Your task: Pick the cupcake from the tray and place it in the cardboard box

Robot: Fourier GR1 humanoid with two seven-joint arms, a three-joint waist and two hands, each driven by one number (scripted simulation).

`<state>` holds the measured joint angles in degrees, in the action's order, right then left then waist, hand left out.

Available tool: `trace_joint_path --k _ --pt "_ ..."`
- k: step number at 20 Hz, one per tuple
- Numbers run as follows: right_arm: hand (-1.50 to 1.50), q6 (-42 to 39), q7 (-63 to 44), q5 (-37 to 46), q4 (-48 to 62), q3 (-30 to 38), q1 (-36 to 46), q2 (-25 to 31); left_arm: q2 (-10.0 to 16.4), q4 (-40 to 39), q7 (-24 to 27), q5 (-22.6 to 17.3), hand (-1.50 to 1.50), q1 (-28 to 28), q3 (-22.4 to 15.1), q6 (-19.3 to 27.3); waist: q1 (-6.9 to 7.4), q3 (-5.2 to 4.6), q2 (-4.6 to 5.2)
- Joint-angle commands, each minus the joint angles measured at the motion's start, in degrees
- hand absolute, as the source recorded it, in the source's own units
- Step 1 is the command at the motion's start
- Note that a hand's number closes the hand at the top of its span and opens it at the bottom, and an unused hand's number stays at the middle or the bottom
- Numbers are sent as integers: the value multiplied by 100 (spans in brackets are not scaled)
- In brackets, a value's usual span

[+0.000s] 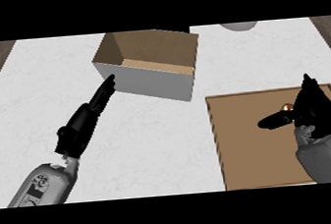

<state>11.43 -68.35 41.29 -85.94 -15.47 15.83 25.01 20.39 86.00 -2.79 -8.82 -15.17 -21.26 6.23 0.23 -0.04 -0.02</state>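
Note:
The cupcake (287, 107) shows only as a small red and tan spot on the brown tray (251, 141) at the right; my right hand (312, 110) hides most of it. That hand hovers over the tray, open, with its fingers pointing away from me and its thumb (272, 121) stretched left just below the cupcake. The cardboard box (150, 66) stands open-topped at the back centre, with nothing seen inside. My left hand (87, 119) lies over the counter at the left with straight fingers, their tips close to the box's near left corner.
A pale rounded object (239, 26) sits at the counter's far edge, right of the box. Dark wood borders the white counter (163, 134) at both far corners. Bare counter lies between box and tray.

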Motion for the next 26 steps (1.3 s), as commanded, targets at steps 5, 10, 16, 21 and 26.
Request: trace_joint_path --k 5,10,16,21,26 --pt "-150 -25 -440 604 248 282 -104 -473 -184 -158 22 113 0 -35 331 -169 -26 2 4" --pt "-150 -594 -572 675 367 538 192 -616 -122 23 -21 177 0 150 366 -372 -14 1 0" --pt "-150 -470 84 546 684 855 -133 -885 -411 -283 153 425 0 62 411 -383 -34 3 4" --pt "-150 -786 -157 805 585 938 -53 -1076 -263 -172 145 392 0 195 681 -702 -26 2 -2" --pt "-150 -684 452 762 1386 1396 304 -1100 -465 259 -340 537 0 63 821 -629 -4 5 2"
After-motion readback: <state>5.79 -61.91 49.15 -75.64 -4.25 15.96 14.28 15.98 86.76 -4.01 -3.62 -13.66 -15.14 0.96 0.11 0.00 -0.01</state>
